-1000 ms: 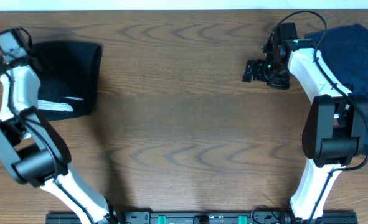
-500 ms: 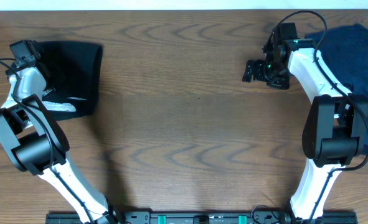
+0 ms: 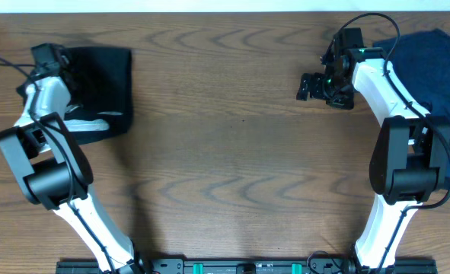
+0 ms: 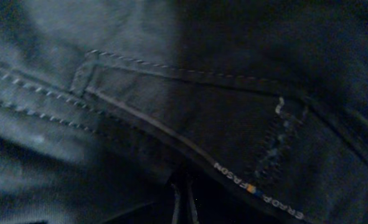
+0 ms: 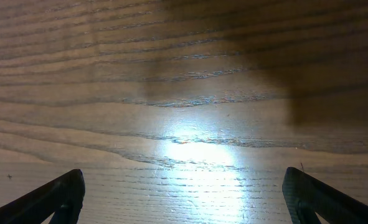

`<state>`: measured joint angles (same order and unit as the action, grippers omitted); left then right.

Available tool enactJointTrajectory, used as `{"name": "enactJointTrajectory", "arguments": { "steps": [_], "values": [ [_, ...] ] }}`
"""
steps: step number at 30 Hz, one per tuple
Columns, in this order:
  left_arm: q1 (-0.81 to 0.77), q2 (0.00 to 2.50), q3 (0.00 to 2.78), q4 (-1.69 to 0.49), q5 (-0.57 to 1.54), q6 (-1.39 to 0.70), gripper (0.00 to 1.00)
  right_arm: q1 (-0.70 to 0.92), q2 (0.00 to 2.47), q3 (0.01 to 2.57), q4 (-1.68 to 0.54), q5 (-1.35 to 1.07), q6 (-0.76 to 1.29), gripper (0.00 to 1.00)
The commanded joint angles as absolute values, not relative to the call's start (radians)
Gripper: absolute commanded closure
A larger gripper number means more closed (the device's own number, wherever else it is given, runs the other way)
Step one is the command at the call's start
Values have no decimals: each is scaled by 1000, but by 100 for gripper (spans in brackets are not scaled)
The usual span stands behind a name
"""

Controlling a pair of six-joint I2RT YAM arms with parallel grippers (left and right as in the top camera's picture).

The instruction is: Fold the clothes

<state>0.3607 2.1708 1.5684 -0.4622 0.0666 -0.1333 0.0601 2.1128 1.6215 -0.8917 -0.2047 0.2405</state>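
A folded black garment (image 3: 103, 80) with a pale grey-white inner strip (image 3: 95, 122) lies at the table's far left. My left gripper (image 3: 61, 61) is down on its left part. In the left wrist view the jaws (image 4: 185, 202) are together against the dark stitched fabric (image 4: 202, 93); I cannot tell if any cloth is pinched. A navy blue garment (image 3: 430, 68) lies spread at the far right. My right gripper (image 3: 307, 85) hovers left of it, open and empty over bare wood (image 5: 184, 186).
The wooden table (image 3: 232, 167) spans the view. The right arm (image 3: 384, 84) reaches across the navy garment's left edge. The table's back edge (image 3: 225, 11) runs along the top.
My left gripper has moved right from beside the black garment onto it. The garment's right edge has shifted a little to the right. The right arm has not moved.
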Motion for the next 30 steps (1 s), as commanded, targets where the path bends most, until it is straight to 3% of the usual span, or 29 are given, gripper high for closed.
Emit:
{"name": "enactJointTrajectory", "arguments": {
  "steps": [1, 19, 30],
  "values": [
    [319, 2183, 1563, -495, 131, -125, 94, 66, 2089, 1634, -890, -198, 231, 1],
    [322, 2171, 1563, -575, 25, 102, 94, 66, 2089, 1634, -890, -198, 231, 1],
    [316, 1919, 1563, -457, 56, 16, 94, 66, 2089, 1634, -890, -198, 231, 1]
  ]
}}
